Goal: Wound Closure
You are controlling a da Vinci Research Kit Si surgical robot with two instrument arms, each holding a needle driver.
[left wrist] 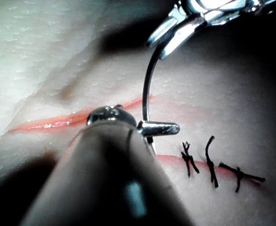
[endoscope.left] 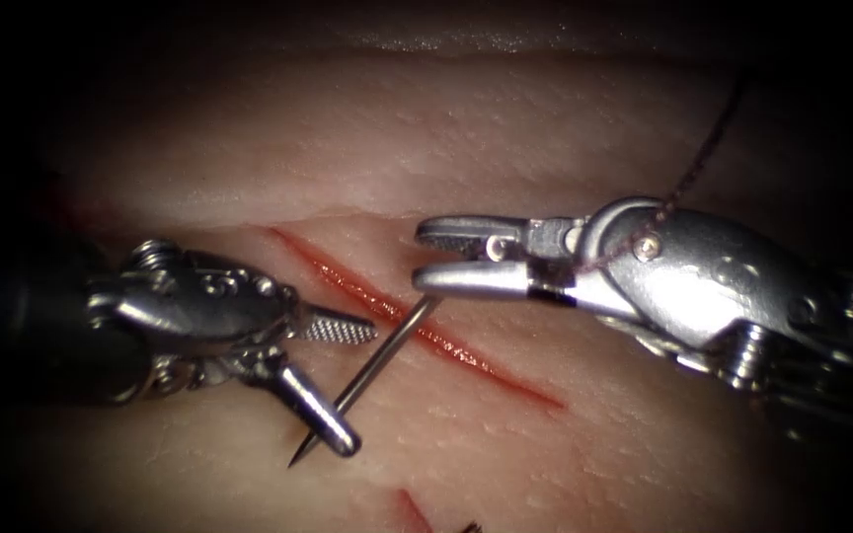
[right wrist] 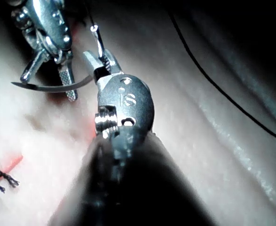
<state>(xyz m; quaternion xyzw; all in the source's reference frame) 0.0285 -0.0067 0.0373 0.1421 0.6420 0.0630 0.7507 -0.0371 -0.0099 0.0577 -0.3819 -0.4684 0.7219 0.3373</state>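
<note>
The cut (endoscope.left: 486, 360) runs slantwise across the tissue (endoscope.left: 545, 138), wet with red fluid. My right tool (endoscope.left: 419, 259) reaches in from the right and is shut on the curved needle (endoscope.left: 377, 365) near its thread end. The needle slopes down across the cut, and its tip (endoscope.left: 294, 461) lies over the tissue on the left side, not in it. My left tool (endoscope.left: 357, 385) stands open with the needle's shaft between its jaws. Dark thread (endoscope.left: 703, 148) trails over the right tool's wrist. Needle (left wrist: 147, 89) hangs from the right tool (left wrist: 175, 33). Needle (right wrist: 48, 87) crosses the left tool (right wrist: 53, 52).
A second cut (left wrist: 175, 160) lies close by, closed with three knotted stitches (left wrist: 212, 162); its end (endoscope.left: 409, 508) shows at the near edge. Thread (right wrist: 222, 89) lies loose over the tissue to the right. The tissue's far edge (endoscope.left: 466, 44) runs behind the tools.
</note>
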